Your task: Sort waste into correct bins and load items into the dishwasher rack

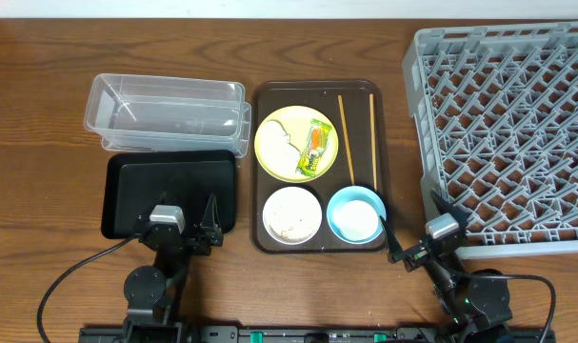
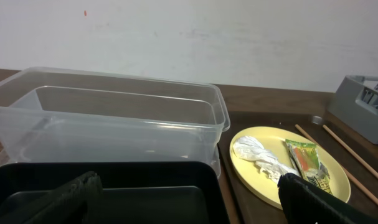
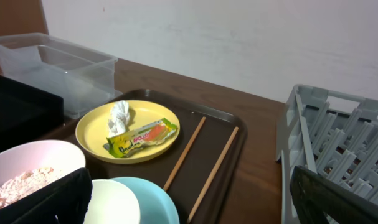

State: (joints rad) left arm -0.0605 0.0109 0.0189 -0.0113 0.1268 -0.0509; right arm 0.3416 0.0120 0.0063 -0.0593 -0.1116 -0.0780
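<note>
A pale yellow plate (image 1: 290,122) holds a crumpled white tissue (image 1: 279,149) and a green-yellow-orange wrapper (image 1: 314,149). Two chopsticks (image 1: 346,138) lie to its right. In front stand a white bowl (image 1: 291,214) with rice and scraps and a light blue bowl (image 1: 355,214). The clear tub (image 1: 165,112) and the black tray (image 1: 136,191) lie at the left, and the grey rack (image 1: 508,124) at the right. My left gripper (image 1: 186,217) is open and empty over the black tray's front edge (image 2: 145,193). My right gripper (image 1: 414,227) is open and empty between the blue bowl (image 3: 157,202) and the rack (image 3: 338,137).
The plate, bowls and chopsticks all rest on a dark brown serving tray (image 1: 358,124) in the middle. A wall rises behind the table in both wrist views. Bare wood lies between the serving tray and the rack.
</note>
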